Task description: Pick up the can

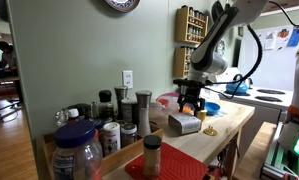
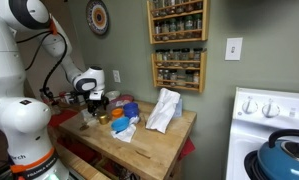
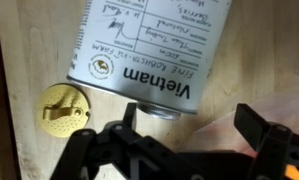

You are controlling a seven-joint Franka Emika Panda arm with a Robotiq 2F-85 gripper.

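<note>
The can (image 3: 144,45) lies on its side on the wooden counter (image 3: 29,60). It has a white printed label and a silvery metal rim. In an exterior view it is a pale grey block (image 1: 184,123) right under the gripper. My gripper (image 3: 189,125) is open, with its dark fingers just below the can's rim end, apart from it. The gripper hangs over the counter in both exterior views (image 1: 192,103) (image 2: 94,103). A small yellow disc lies beside the can; it also shows in an exterior view (image 1: 210,131).
Dark-lidded spice jars (image 1: 119,125) and a blue-lidded plastic jar (image 1: 77,150) crowd the near end of the counter. A blue bowl (image 1: 211,108) sits behind the gripper. A white bag (image 2: 164,110), wall spice racks (image 2: 177,45) and a stove (image 2: 274,120) are nearby.
</note>
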